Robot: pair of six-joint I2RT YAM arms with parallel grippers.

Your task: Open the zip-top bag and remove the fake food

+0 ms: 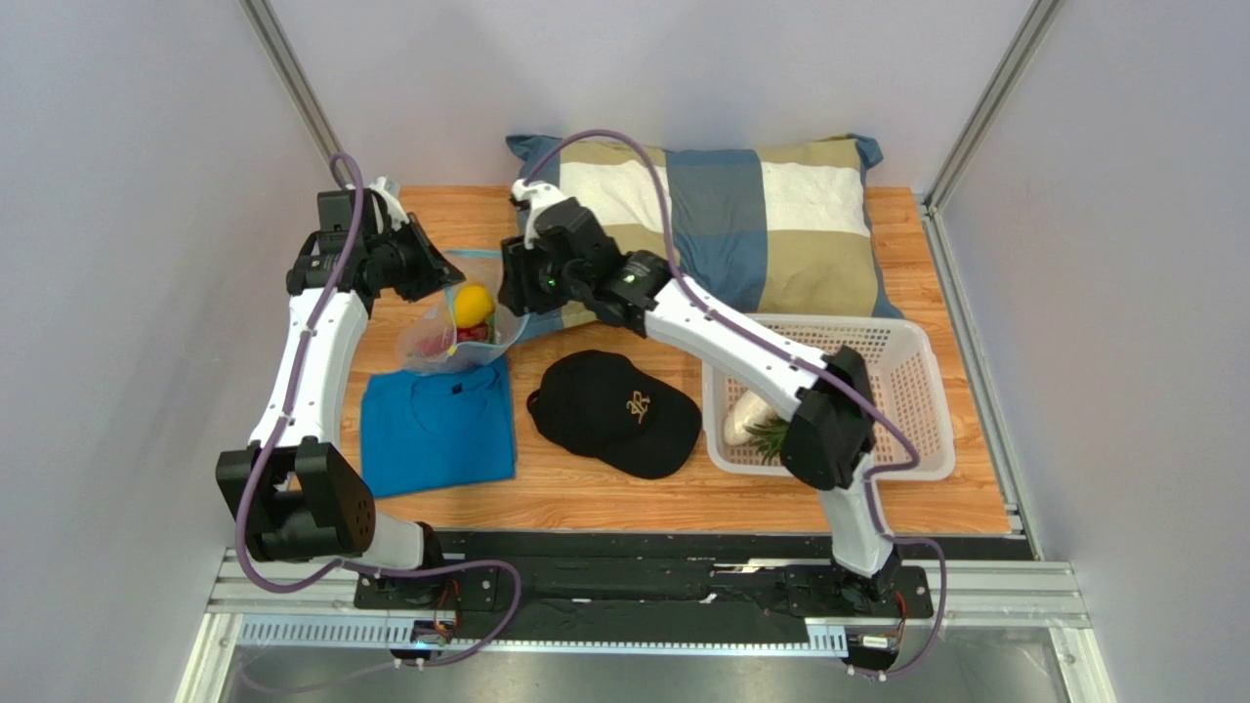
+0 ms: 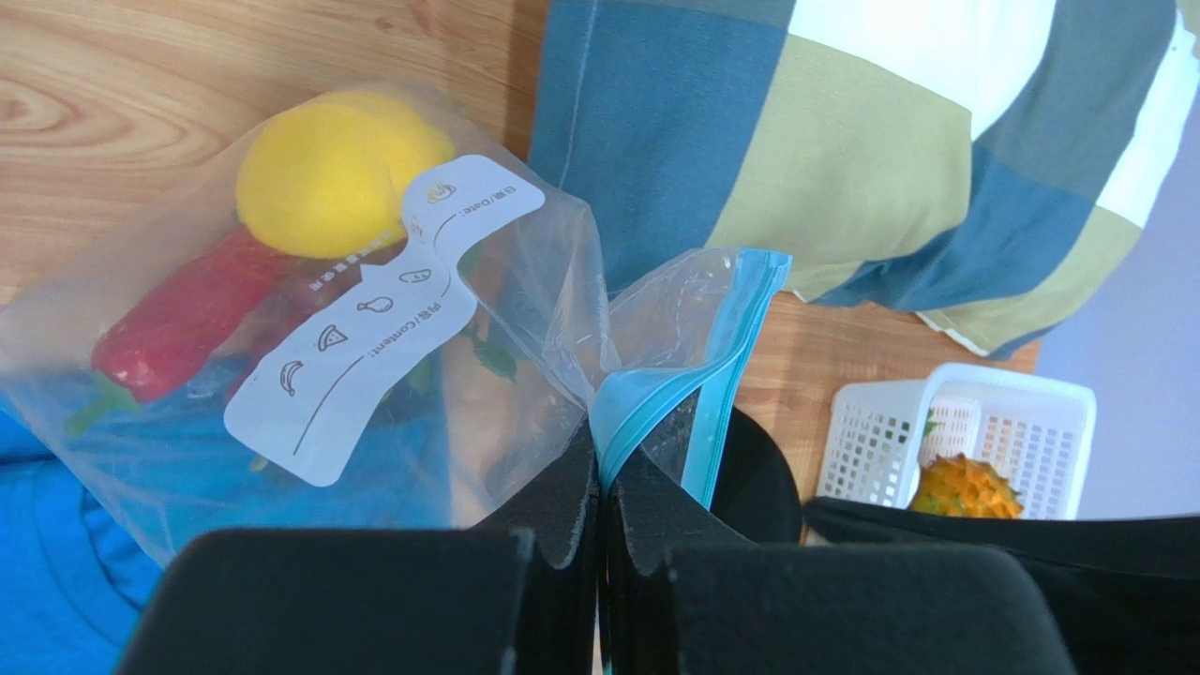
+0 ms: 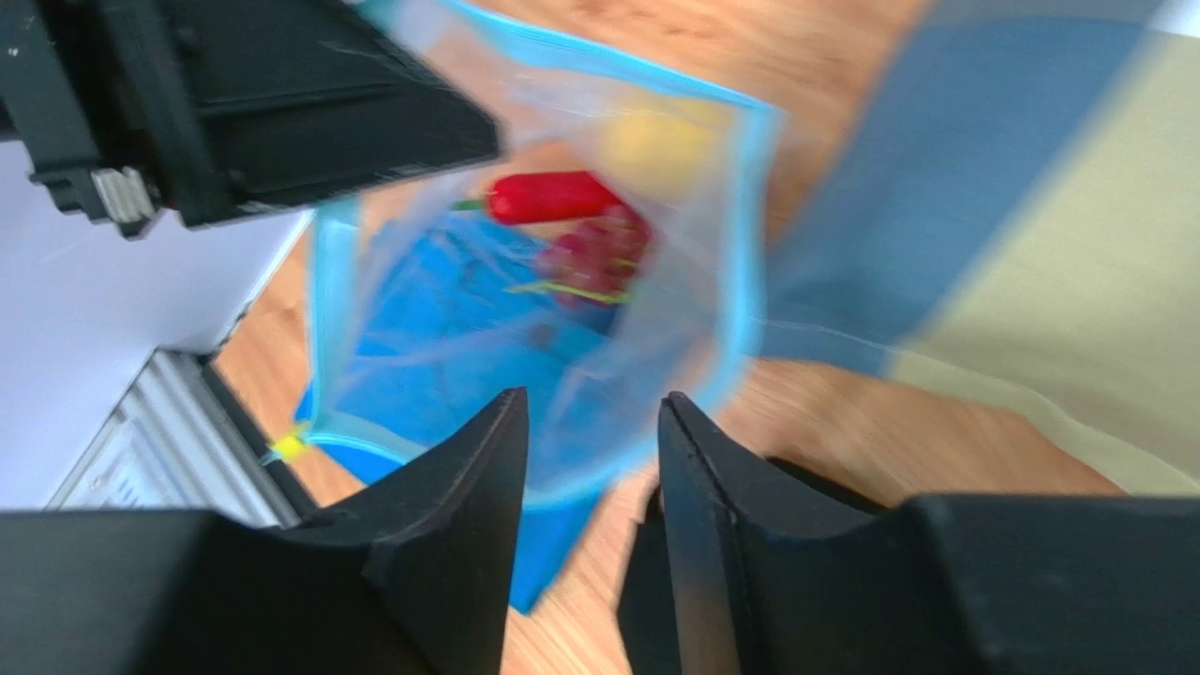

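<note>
The clear zip-top bag hangs over the blue shirt, its teal mouth held open. My left gripper is shut on the teal zip strip; the pads meet on it. Inside the bag are a yellow lemon, a red chili and dark red grapes. My right gripper is open at the bag's mouth, with nothing between its fingers. The orange pineapple and the cream-white vegetable lie in the basket.
A white basket stands at the right. A black cap lies in the middle, next to a folded blue shirt. A checked pillow lies along the back. Grey walls stand on both sides.
</note>
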